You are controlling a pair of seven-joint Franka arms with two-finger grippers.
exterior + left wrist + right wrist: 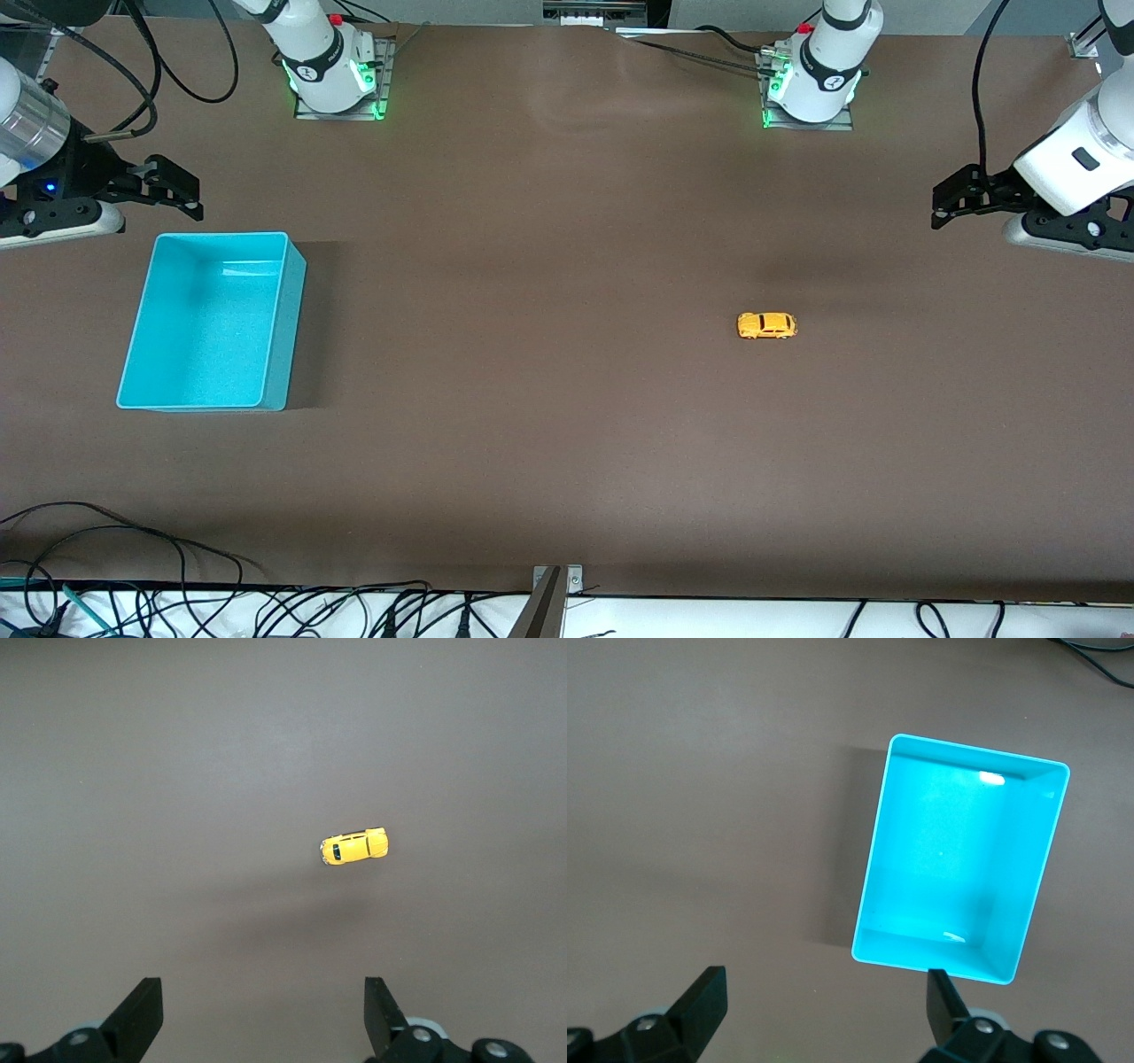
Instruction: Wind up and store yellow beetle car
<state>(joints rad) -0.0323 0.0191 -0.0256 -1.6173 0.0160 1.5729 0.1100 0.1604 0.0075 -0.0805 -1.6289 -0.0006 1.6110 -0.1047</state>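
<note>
The little yellow car (767, 325) sits on its wheels on the brown table (549, 425), toward the left arm's end. The blue bin (276, 332) looks empty, far from it. The left gripper (955, 201) hangs wide open, holding nothing. The right gripper (168, 189), also wide open and holding nothing, waits by the bin.

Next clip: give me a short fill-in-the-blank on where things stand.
1. The yellow beetle car rests on the ____.
2. The turquoise bin holds ____.
3. The left gripper has its jaws ____.
4. The right gripper hangs beside the ____.

Missing words: table; nothing; open; bin.
</note>
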